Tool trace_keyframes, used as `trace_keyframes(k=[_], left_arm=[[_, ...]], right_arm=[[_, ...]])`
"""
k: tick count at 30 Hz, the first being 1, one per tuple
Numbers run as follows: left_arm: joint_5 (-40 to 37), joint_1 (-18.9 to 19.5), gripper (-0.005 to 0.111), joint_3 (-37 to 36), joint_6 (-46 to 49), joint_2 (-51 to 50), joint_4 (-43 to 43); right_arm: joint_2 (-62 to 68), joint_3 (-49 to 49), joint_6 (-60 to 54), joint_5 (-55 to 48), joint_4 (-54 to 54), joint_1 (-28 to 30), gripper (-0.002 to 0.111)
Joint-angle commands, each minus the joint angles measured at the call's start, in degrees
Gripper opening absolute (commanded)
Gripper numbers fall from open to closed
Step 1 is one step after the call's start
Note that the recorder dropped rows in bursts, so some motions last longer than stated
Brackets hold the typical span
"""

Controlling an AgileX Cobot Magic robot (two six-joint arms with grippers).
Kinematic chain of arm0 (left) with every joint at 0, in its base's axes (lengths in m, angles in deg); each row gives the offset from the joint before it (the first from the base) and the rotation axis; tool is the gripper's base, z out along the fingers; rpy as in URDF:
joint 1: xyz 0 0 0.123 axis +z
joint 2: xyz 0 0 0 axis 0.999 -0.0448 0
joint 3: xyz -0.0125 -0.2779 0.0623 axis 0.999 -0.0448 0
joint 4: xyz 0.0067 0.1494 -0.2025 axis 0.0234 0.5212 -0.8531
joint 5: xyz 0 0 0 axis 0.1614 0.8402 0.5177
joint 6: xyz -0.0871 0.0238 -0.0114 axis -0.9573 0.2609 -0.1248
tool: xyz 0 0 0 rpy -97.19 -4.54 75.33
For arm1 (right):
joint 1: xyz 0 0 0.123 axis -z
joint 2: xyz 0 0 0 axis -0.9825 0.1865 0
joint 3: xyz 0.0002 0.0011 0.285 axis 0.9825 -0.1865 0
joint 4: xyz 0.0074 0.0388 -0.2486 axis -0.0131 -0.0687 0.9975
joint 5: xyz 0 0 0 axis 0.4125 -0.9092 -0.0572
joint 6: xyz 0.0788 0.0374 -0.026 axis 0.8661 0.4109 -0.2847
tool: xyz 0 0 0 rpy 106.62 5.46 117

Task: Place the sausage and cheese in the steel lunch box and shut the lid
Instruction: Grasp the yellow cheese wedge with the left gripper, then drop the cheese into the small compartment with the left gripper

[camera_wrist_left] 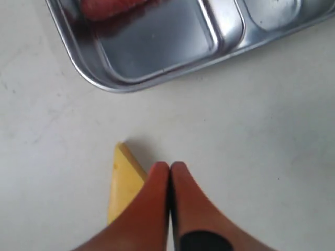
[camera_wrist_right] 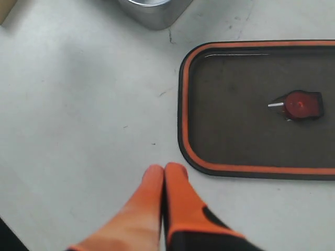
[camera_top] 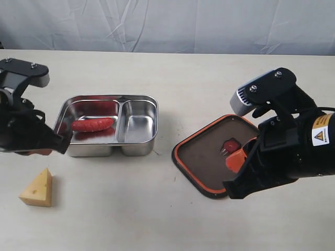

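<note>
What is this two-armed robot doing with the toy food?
It is packing the steel lunch box. The sausage already lies in its larger compartment. The cheese sits on the table, with the left claw shut and empty near it. The lid lies apart, orange rim up, by the shut right claw.

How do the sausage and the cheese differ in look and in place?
The sausage is red and long; the cheese is pale yellow and wedge-shaped. The sausage lies inside the steel lunch box, in its wider compartment; the cheese stands on the table, outside the box. Both are smaller than the box.
</note>
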Motion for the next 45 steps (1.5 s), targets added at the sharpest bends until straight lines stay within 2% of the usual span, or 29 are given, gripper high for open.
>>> trace_keyframes(k=[1,3,8,10,18,22,31,34,38,39,45], left_arm=[[-1.56,0.30,0.006,-3.11,-0.78,1.14,-1.57],[-1.66,0.30,0.016,-4.16,-0.78,1.14,-1.46],[1.45,0.30,0.052,-7.32,-2.12,1.14,-1.21],[3.14,0.30,0.059,-8.07,-4.28,0.84,-1.08],[7.90,0.30,0.060,-8.62,-9.20,-2.97,4.74],[8.71,0.30,0.058,-8.62,-12.96,-6.85,9.26],[13.17,0.30,0.054,-8.62,-12.96,-15.94,8.23],[11.28,0.30,0.041,-8.62,-12.96,-18.06,7.89],[10.68,0.30,0.006,-8.62,-12.75,-18.71,7.89],[10.79,0.30,0.001,-8.62,-11.75,-18.42,7.89],[6.95,0.30,0.000,-8.62,-9.54,-11.83,5.72]], right_arm=[[-0.56,-0.10,0.07,1.03,0.56,-0.09,0.000],[-0.56,-0.10,0.07,1.03,0.56,-0.09,0.000],[-0.56,-0.10,0.07,0.92,0.45,-0.09,0.000],[-0.56,-0.10,0.07,0.92,0.45,-0.09,0.000],[-0.56,-0.10,0.07,0.91,0.33,-0.09,0.000],[-0.56,-0.10,0.07,0.91,0.33,-0.09,0.000],[-0.56,-0.10,0.07,0.91,0.23,-0.09,0.000],[-0.56,-0.10,0.07,0.91,0.23,-0.09,0.000],[-0.56,-0.10,0.07,0.91,0.23,-0.09,0.000],[-0.56,-0.10,0.07,0.91,0.23,-0.09,0.000],[-0.56,-0.10,0.07,0.79,0.46,-0.09,0.000]])
